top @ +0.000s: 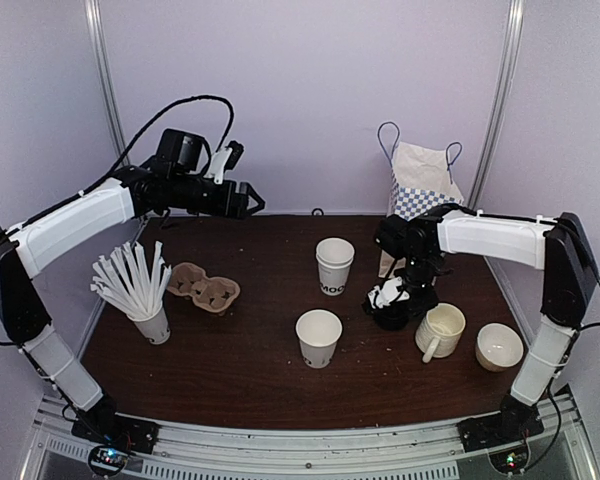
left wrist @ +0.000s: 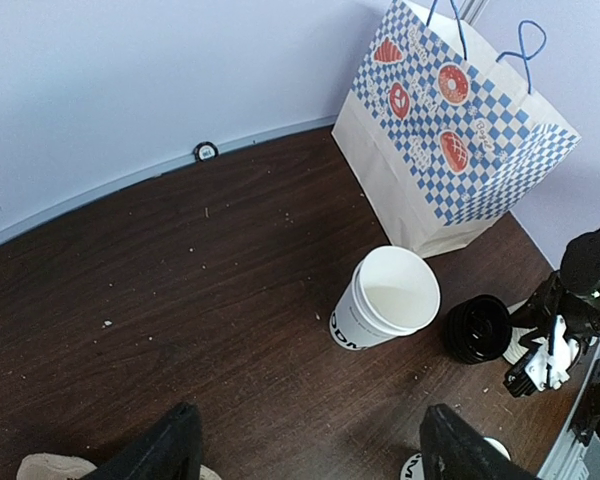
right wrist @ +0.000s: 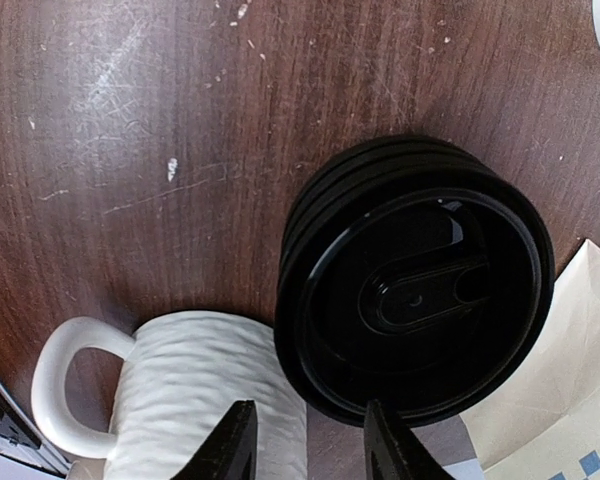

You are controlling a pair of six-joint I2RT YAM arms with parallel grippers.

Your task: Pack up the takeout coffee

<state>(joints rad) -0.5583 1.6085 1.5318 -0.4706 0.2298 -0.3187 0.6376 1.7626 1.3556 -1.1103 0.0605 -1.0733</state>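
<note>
Two white takeout coffee cups stand lidless on the dark table: one with "MOO" lettering (top: 334, 265) (left wrist: 390, 297) toward the back and one (top: 318, 337) nearer the front. A stack of black lids (top: 395, 316) (right wrist: 415, 290) (left wrist: 477, 328) lies right of them. My right gripper (top: 392, 294) (right wrist: 310, 445) hangs just over the stack's near edge, beside the mug, its jaws partly open with nothing between them. My left gripper (top: 250, 200) (left wrist: 310, 455) is raised high at the back left, wide open and empty.
A cream mug (top: 440, 330) (right wrist: 190, 390) sits right beside the lids, with a bowl (top: 500, 346) further right. The checkered paper bag (top: 420, 190) (left wrist: 450, 130) stands at the back right. A cardboard cup carrier (top: 205, 289) and a cup of straws (top: 150, 322) are on the left.
</note>
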